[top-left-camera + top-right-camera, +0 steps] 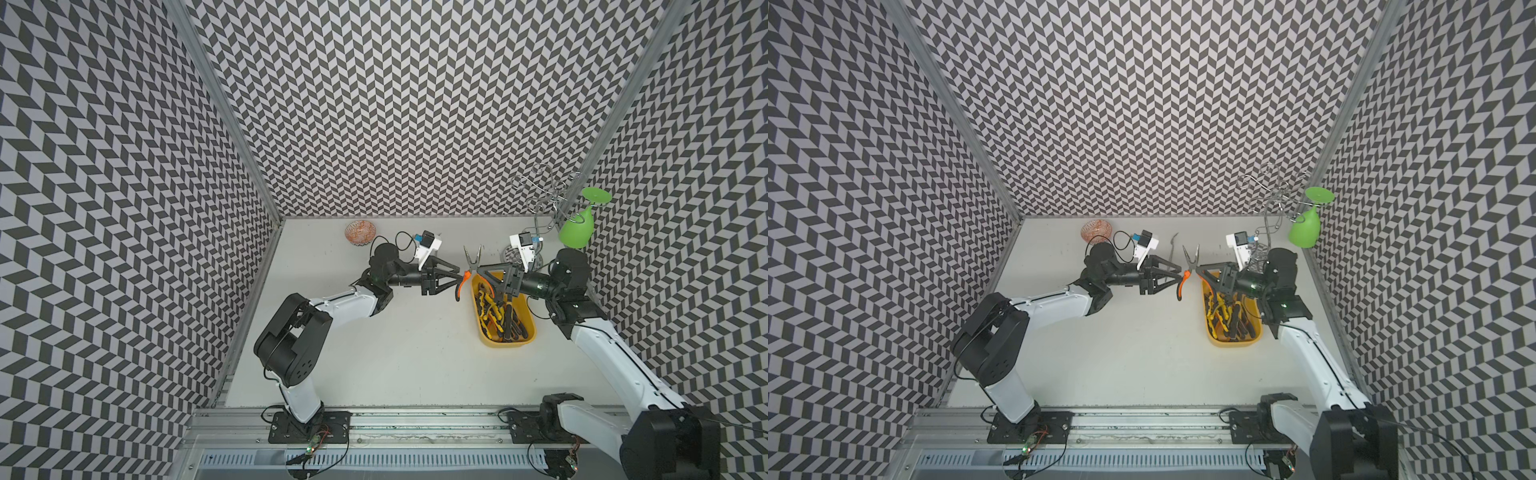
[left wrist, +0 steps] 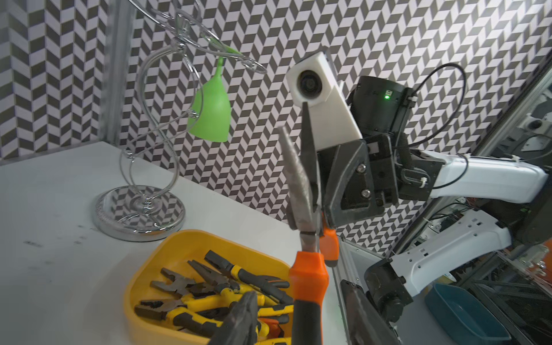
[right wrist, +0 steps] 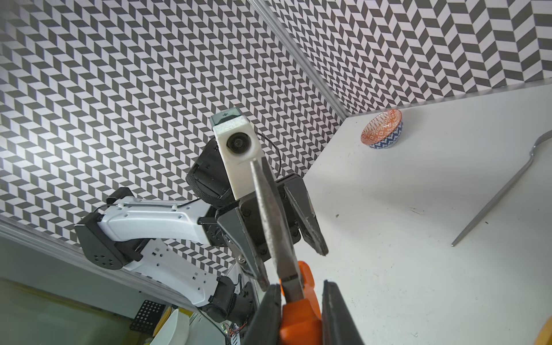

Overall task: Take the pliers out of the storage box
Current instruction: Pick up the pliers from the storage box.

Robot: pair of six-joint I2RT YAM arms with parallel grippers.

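A long-nosed pair of pliers (image 1: pixel 472 257) (image 1: pixel 1190 259) with orange-and-black handles hangs nose-up in the air, left of the storage box. My right gripper (image 1: pixel 478 272) (image 3: pixel 301 286) is shut on one orange handle just below the pivot. My left gripper (image 1: pixel 459 277) (image 2: pixel 298 288) faces it from the other side. Its fingers straddle the other handle (image 2: pixel 307 280), with a gap showing on each side. The yellow storage box (image 1: pixel 509 343) (image 2: pixel 140 298) lies under my right gripper and holds several pliers (image 1: pixel 498 307) (image 2: pixel 209 286) in a heap.
A chrome wire stand (image 1: pixel 540 199) (image 2: pixel 140 212) stands at the back right, with a green glass (image 1: pixel 577 228) hanging upside down from it. A small orange patterned bowl (image 1: pixel 360 233) (image 3: pixel 382 128) sits at the back left. A thin grey spoon (image 1: pixel 1173 241) (image 3: pixel 493 197) lies behind the grippers.
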